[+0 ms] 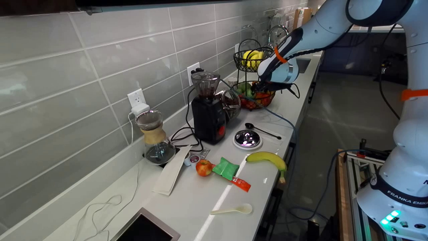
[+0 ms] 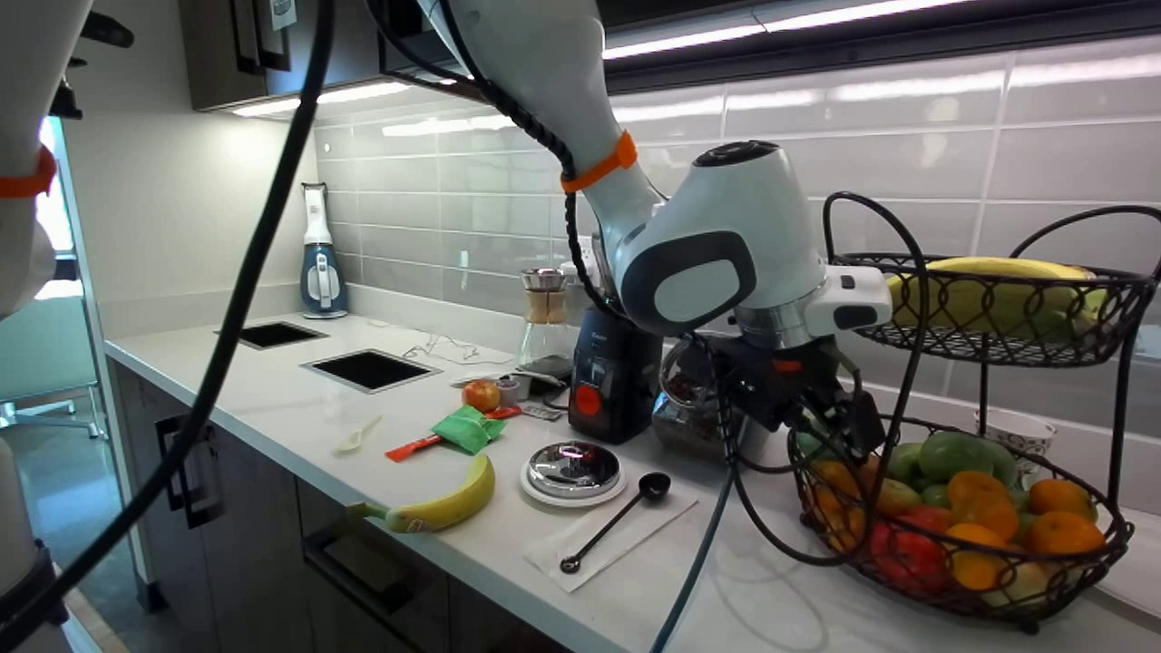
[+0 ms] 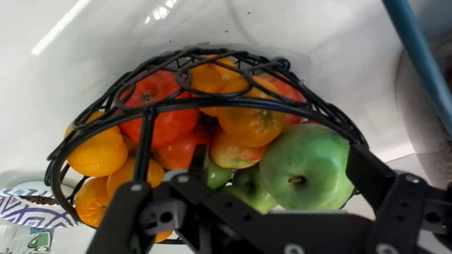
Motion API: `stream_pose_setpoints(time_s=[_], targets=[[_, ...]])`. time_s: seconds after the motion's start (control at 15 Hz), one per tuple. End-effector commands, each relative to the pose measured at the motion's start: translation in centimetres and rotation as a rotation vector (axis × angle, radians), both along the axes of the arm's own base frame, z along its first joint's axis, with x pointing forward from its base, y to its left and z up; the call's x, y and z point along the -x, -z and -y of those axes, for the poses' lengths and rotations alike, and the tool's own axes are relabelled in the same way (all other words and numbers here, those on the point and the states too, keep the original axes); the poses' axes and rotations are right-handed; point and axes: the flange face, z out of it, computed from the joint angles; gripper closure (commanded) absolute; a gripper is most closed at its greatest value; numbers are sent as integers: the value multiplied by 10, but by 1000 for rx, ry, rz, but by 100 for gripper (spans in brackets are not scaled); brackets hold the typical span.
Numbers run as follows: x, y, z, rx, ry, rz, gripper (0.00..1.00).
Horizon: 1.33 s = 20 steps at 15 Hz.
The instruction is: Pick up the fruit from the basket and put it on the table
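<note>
Several small round orange fruits lie in the lower tier of the black wire basket (image 2: 1007, 356); I cannot tell them apart. One orange fruit (image 3: 252, 123) lies beside the large green apple (image 3: 305, 169) in the wrist view; other orange fruits (image 2: 1066, 533) show in an exterior view. My gripper (image 3: 280, 164) is open and empty, with its fingers wide apart above the lower tier. The green apple shows between the fingers, seemingly below them. In an exterior view the gripper (image 2: 834, 431) is at the basket's side. The table (image 1: 187, 207) is the white countertop.
Bananas (image 2: 998, 304) lie in the upper tier, close to the wrist. A black coffee grinder (image 1: 209, 117) and a glass jar (image 2: 694, 417) stand beside the basket. A silver lid (image 1: 247, 139), a black scoop (image 2: 653, 487), a banana (image 1: 267, 159) and an apple (image 1: 204, 167) lie on the counter.
</note>
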Motion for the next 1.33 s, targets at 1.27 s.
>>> stream_pose_setpoints(time_s=[1.27], targets=[[2,27,4,95,174,-113,0]])
